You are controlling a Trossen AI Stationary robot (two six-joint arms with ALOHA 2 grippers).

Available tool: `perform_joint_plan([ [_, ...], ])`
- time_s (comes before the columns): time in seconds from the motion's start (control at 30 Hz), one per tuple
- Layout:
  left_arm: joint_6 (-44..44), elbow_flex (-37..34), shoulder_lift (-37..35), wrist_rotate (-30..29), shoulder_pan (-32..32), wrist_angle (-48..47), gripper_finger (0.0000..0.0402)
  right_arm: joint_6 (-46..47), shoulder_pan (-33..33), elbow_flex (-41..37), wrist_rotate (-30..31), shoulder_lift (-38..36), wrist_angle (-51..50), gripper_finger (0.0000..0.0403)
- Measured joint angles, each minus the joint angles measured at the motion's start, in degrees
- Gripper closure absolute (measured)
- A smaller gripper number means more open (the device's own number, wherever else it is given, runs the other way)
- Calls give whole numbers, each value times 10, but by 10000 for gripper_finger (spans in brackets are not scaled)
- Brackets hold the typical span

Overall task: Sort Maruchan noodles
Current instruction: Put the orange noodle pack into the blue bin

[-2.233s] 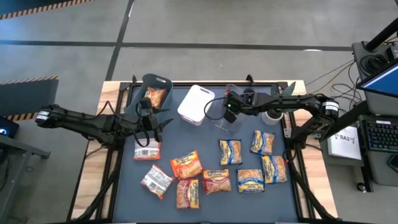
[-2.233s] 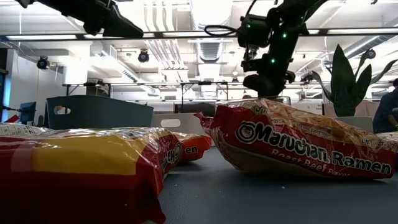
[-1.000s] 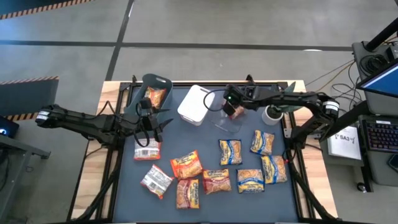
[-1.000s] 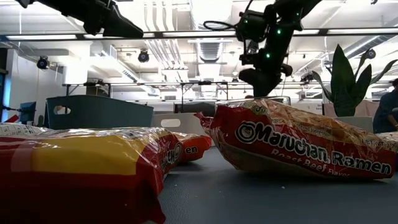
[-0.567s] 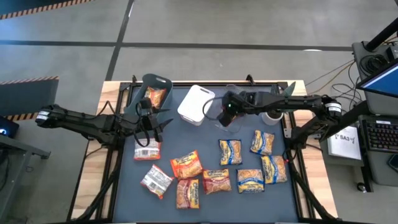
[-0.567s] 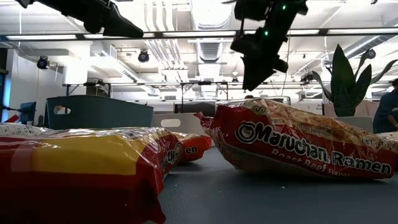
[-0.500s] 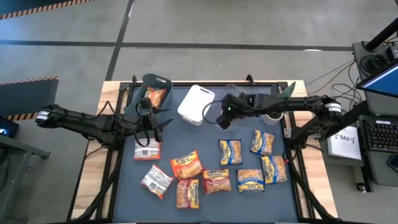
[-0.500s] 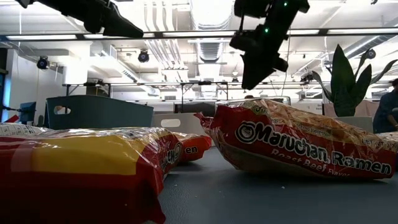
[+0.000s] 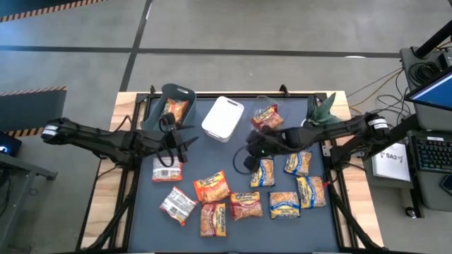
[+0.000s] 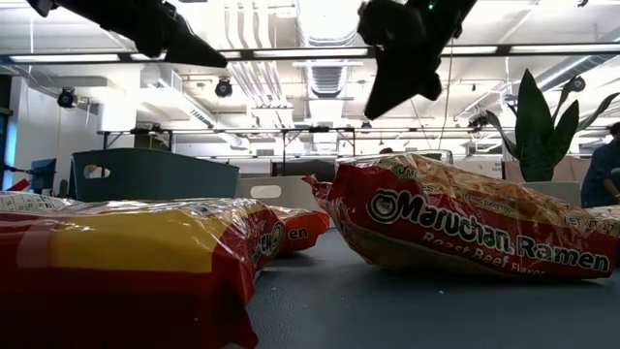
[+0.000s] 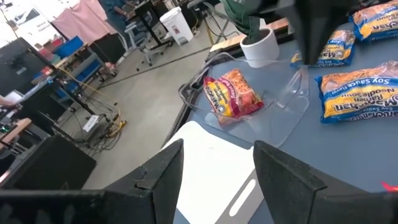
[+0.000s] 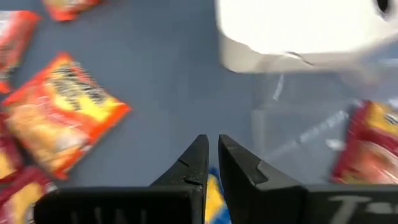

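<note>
You're between picks: one orange packet point(image 9: 266, 116) sits in the clear bin point(image 9: 263, 127), another in the grey-green bin, the rest lie on the mat from 3 to 8 o'clock. Right gripper point(image 9: 248, 159), fingers nearly closed and empty, hangs over the blue-and-yellow packet point(image 9: 262, 172). Next: open up, then drop onto it. Left gripper point(image 9: 185, 146), part open and empty, waits at 9 o'clock by the grey-green bin point(image 9: 161, 106).
</note>
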Motion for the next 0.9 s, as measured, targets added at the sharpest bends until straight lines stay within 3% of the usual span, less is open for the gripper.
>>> perform_joint_plan([
  [0.23,-69,0,29,1,-4,-1,223,-119,34,-70,14,0,203,385],
  [0.33,-109,0,40,35,-8,-9,223,-170,33,-92,9,0,261,385],
  [0.63,-267,0,74,216,-21,-15,223,-296,11,-110,-20,-1,341,385],
  [0.9,-365,0,118,250,-54,-17,223,-366,11,-110,-22,-25,352,385],
])
